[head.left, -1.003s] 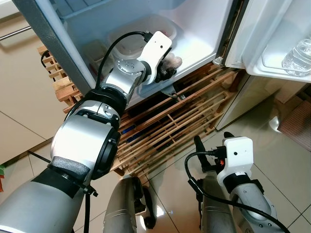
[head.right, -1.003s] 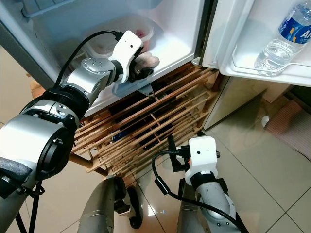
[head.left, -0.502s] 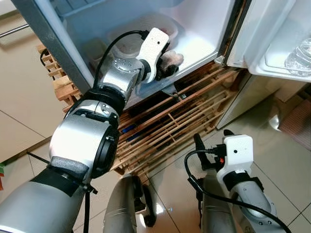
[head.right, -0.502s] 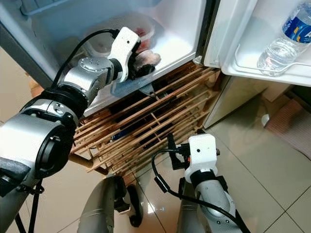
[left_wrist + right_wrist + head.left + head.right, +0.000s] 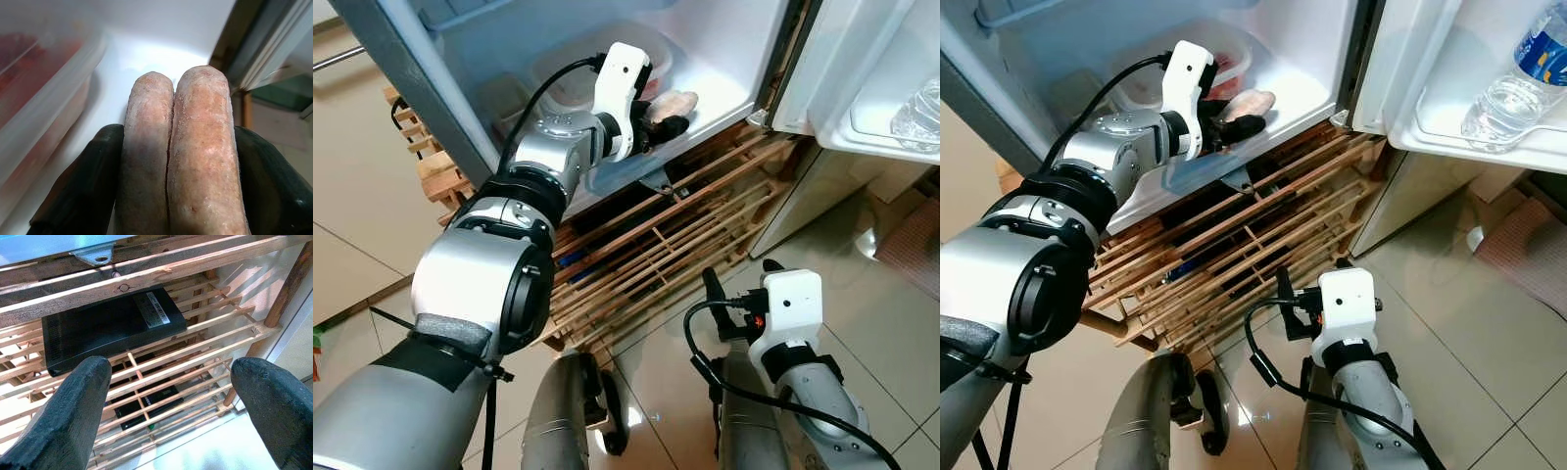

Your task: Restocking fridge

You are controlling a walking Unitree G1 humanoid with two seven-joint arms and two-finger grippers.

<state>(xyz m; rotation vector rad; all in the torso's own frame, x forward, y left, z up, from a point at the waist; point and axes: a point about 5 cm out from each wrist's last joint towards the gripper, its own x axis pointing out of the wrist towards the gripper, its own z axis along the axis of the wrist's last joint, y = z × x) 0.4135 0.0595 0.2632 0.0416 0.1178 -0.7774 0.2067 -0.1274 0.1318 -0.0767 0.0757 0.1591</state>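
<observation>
The left tool (image 5: pixel 668 116) reaches over the front edge of the white floor of the open fridge (image 5: pixel 724 69), its two black fingers (image 5: pixel 93 191) clamped on a pair of pale pink frosted sausages (image 5: pixel 188 161) that lie side by side between them. In the head views the sausages hang just above the fridge floor, near its front lip and just beside a translucent plastic food tub with red contents (image 5: pixel 44 93) that sits farther in.

To finish this placing well, I would judge that the arm should carry the pair a little deeper, so they do not roll off the lip, keep them off the tub wall, lower until they touch the floor, then part the fingers slowly, since frosted meat may cling to the pads.

Below the fridge stands a slatted wooden rack (image 5: pixel 666 245) holding a flat black box (image 5: pixel 110 325).

The right tool (image 5: pixel 171 401) hangs idle low over the tiled floor (image 5: pixel 891 343), its fingers spread wide and empty. Farthest right, a clear plastic water bottle (image 5: pixel 1518 83) rests in the white door shelf (image 5: pixel 1449 137).
</observation>
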